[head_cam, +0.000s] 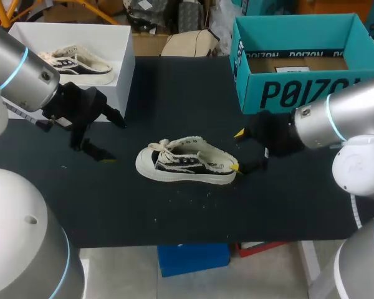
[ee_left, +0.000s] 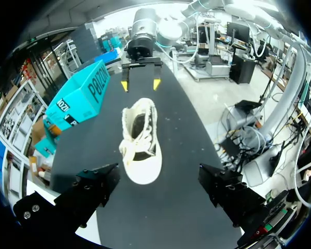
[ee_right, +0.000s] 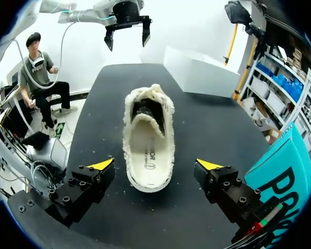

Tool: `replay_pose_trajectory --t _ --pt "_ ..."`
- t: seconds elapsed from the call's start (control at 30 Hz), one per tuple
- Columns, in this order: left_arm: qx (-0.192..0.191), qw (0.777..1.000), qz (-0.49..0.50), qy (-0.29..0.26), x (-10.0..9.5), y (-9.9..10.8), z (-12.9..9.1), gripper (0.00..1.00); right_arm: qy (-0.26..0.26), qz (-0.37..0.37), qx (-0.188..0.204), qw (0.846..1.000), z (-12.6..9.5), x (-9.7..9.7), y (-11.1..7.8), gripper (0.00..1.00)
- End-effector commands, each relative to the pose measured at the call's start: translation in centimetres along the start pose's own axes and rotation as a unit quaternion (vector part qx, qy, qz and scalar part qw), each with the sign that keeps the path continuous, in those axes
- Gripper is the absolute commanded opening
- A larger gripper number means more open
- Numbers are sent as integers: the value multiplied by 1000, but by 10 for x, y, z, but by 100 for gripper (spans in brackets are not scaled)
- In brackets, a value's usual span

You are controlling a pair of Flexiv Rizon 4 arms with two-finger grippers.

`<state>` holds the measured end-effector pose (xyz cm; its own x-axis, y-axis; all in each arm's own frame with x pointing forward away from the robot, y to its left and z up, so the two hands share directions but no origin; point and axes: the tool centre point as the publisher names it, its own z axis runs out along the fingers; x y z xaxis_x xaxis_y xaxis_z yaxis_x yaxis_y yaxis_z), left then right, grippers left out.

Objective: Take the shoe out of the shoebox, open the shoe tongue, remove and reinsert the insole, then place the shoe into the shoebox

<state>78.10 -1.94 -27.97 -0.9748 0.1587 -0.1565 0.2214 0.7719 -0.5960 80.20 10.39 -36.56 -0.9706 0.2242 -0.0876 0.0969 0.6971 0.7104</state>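
A cream and black low shoe (head_cam: 187, 163) lies on its sole in the middle of the black table, toe toward my left arm. My right gripper (head_cam: 237, 149) is open at its heel. In the right wrist view the heel of the shoe (ee_right: 147, 129) sits between the yellow-tipped fingers (ee_right: 101, 165) without touching them, and the white insole (ee_right: 147, 155) shows inside. My left gripper (head_cam: 115, 140) is open a short way off the toe. In the left wrist view the shoe (ee_left: 140, 140) lies ahead of the left gripper (ee_left: 160, 194), with the right gripper (ee_left: 141, 83) beyond it.
A white shoebox (head_cam: 121, 37) at the back left holds a second shoe (head_cam: 78, 62). A teal shoebox (head_cam: 287, 93) stands open at the back right, close behind my right arm. Bare table lies in front of the shoe.
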Motion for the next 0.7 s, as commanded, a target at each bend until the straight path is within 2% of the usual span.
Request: replay_pose_trajectory --t 0.03,0.33,0.7 --pt "0 1000 1 -2 1 1 1 100 -2 2 -14 1000 18 2 -5 100" --pt "0 1000 1 -2 1 1 1 100 8 13 -18 1000 36 12 -11 100" --pt "0 1000 1 -2 1 1 1 100 20 20 -30 999 55 14 -15 100"
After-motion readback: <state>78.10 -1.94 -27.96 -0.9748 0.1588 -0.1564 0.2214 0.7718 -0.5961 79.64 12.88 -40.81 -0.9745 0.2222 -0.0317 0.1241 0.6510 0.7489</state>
